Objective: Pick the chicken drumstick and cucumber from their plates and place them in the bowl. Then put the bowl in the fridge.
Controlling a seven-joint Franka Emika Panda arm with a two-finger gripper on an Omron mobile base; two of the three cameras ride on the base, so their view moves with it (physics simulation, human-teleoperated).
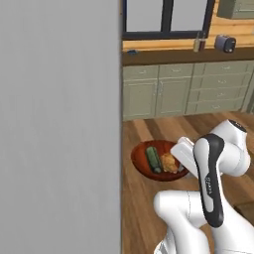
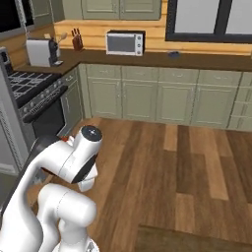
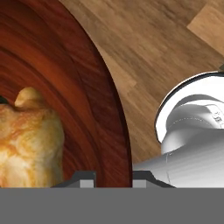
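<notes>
Gripper [image 3: 113,177] pinches rim of wide reddish-brown bowl [image 1: 141,166], held above wooden floor [image 1: 149,213]. Dark green cucumber cylinder [image 1: 153,159] and golden-brown chicken drumstick [image 1: 169,162] lie inside; drumstick at cucumber's 3 o'clock. Grey fridge door [image 1: 59,124] at bowl's 9 o'clock.

The grey fridge door [image 1: 59,124] stands as a flat wall across the left base view, from nine o'clock to the centre, blocking passage that way. The bowl [image 1: 141,163] hangs just beside its edge, with the cucumber [image 1: 153,159] and chicken drumstick [image 1: 169,162] inside. The end effector [image 3: 113,175] is clamped on the bowl's rim. Open wooden floor [image 1: 163,126] lies at twelve o'clock, up to the green cabinets [image 1: 163,92]. At nine o'clock in the right base view stands the stove [image 2: 34,98].
</notes>
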